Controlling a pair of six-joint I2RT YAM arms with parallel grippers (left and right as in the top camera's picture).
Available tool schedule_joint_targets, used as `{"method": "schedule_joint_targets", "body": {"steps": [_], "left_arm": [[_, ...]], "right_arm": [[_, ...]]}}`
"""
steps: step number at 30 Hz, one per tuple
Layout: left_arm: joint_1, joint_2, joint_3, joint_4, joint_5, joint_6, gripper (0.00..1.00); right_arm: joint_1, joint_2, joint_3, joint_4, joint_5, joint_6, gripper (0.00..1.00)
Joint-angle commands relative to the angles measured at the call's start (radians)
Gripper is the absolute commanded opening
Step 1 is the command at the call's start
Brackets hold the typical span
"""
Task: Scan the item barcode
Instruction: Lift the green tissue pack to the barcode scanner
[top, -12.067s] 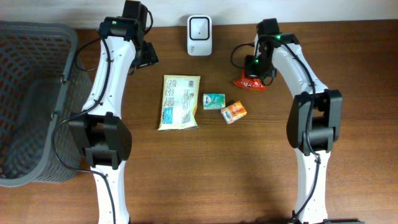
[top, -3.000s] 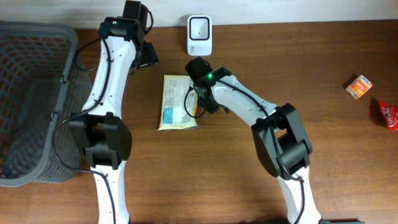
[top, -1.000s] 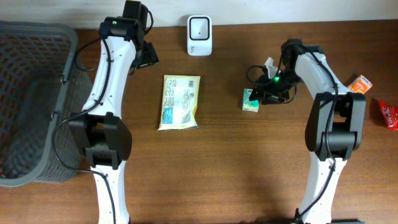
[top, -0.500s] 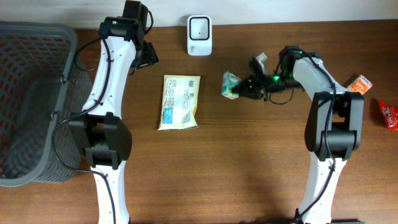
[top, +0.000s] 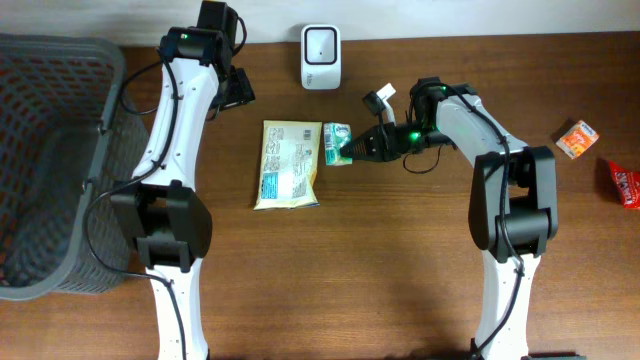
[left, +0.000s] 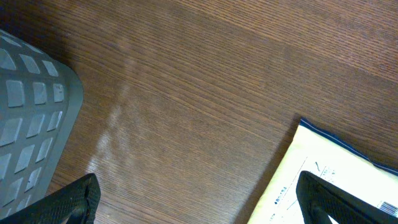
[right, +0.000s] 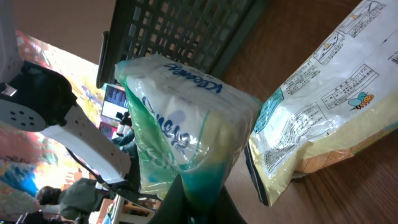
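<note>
Right gripper (top: 358, 147) of mine pinching green tissue pack (top: 337, 143), fingers pressed tight on one end. Pack held just beside right edge of yellow bag (top: 289, 163), apart from scanner (top: 320, 43) at far table edge. Left gripper (top: 237, 90) spread wide, holding nothing.

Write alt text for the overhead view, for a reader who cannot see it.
The right gripper holds a green tissue pack at the edge of a yellow snack bag, near the white scanner at the back of the wooden table. The left gripper hangs open left of the scanner; a grey basket sits far left, an orange box and red packet far right.
</note>
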Motion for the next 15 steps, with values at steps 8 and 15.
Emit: {"method": "schedule_joint_targets", "body": {"steps": [8,15], "left_arm": [[-0.004,-0.025,-0.002,-0.001,-0.011,-0.011,0.99],[-0.004,-0.025,-0.002,-0.001,-0.011,-0.011,0.99]], "right_arm": [[0.002,0.003,0.153,0.042,0.287,0.342,0.04],[0.090,0.003,0.511,0.221,1.399,0.760,0.04]]}}
